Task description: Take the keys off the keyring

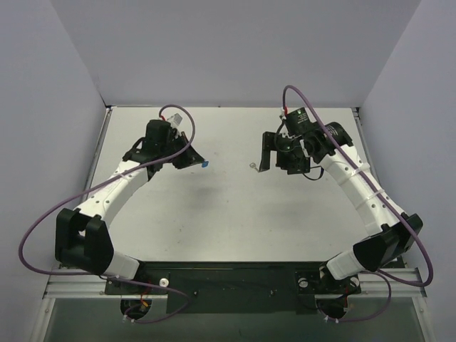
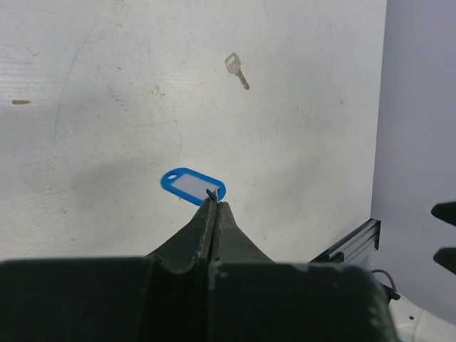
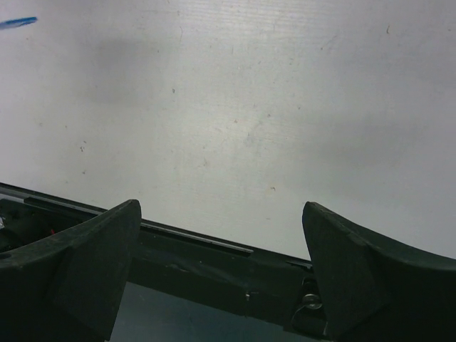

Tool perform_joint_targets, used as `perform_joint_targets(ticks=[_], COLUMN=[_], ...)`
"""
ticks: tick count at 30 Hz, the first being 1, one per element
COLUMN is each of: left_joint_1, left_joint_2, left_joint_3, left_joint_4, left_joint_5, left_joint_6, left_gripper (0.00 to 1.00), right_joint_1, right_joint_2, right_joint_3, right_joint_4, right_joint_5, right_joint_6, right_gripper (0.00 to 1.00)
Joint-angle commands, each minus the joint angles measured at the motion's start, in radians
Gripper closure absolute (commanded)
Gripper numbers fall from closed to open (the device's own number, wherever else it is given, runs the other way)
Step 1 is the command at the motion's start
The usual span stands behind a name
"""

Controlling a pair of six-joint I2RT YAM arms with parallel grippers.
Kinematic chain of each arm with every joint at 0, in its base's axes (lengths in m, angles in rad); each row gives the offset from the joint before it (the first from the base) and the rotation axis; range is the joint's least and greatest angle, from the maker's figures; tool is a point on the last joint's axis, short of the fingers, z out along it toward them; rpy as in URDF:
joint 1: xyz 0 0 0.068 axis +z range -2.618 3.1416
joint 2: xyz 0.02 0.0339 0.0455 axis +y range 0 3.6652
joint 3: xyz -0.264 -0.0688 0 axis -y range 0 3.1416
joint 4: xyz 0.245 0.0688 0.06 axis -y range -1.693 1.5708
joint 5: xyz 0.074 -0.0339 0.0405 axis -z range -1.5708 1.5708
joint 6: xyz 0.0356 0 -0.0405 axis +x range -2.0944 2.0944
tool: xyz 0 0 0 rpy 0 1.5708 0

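Blue-tagged keyring is held above the pale tabletop, touching the tips of the left end effector, which is pinched closed on its thin ring. The small silver key lies detached, well beyond those tips, near the right end effector, whose jaws are spread wide.

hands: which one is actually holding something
The left hand: it is pinched shut on the keyring at its blue tag's end. The right hand is spread open and empty. The key lies apart from both.
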Motion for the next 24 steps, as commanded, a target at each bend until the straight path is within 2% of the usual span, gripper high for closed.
perform_joint_targets(ticks=[1, 3, 5, 6, 7, 8, 17, 24], left_joint_1=[-0.011, -0.011, -0.012, -0.012, -0.014, -0.015, -0.023, 0.0], left_joint_2=[0.072, 0.096, 0.11, 0.115, 0.121, 0.125, 0.087, -0.063], left_joint_3=[0.082, 0.096, 0.109, 0.119, 0.134, 0.146, 0.243, 0.18], left_joint_4=[0.089, 0.086, 0.09, 0.089, 0.084, 0.081, -0.008, 0.006], left_joint_5=[-0.058, -0.08, -0.091, -0.097, -0.095, -0.098, -0.143, -0.204], left_joint_6=[-0.028, -0.037, -0.038, -0.038, -0.037, -0.032, 0.037, 0.09], left_gripper=[1.0, 0.98, 0.85, 0.67, 0.57, 0.14, 0.14, 0.13], right_joint_1=[-0.004, -0.004, -0.004, -0.004, -0.004, -0.004, -0.004, -0.004], right_joint_2=[-0.043, -0.059, -0.071, -0.077, -0.085, -0.089, -0.152, -0.224], right_joint_3=[-0.046, -0.05, -0.055, -0.058, -0.064, -0.067, -0.102, -0.106], right_joint_4=[-0.051, -0.048, -0.044, -0.042, -0.039, -0.038, 0.005, 0.096], right_joint_5=[0.033, 0.033, 0.033, 0.031, 0.031, 0.028, 0.022, 0.011], right_joint_6=[0.017, 0.02, 0.021, 0.021, 0.02, 0.023, 0.031, 0.038], right_gripper=[0.09, 0.09, 0.09, 0.08, 0.08, 0.08, 0.07, 0.07])
